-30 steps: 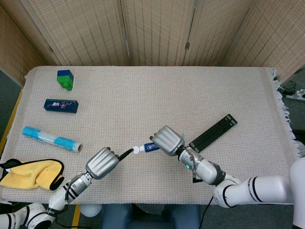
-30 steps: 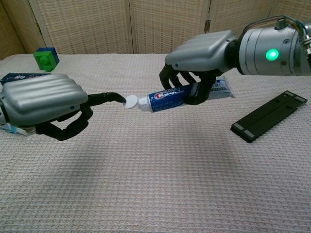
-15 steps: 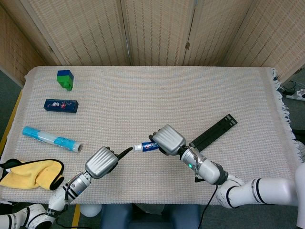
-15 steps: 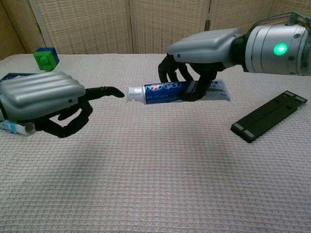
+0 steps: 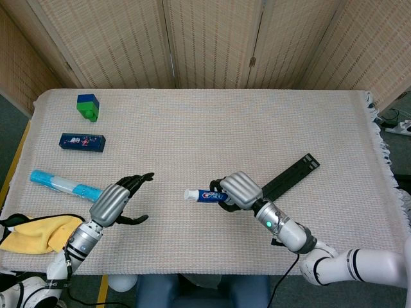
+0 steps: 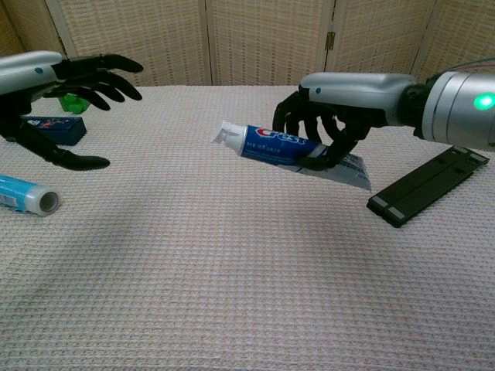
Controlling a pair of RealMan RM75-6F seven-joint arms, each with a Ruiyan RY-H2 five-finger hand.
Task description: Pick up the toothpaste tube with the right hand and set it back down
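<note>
Toothpaste tube held above the bench
Right robot hand grips the toothpaste tube; left robot hand spread, holding nothing

We read "Crest" in white letters on the blue body of the toothpaste tube, seen from the chest camera. On the dark blue box at about ten o'clock on the table, print shows but stays too small to read.
</note>
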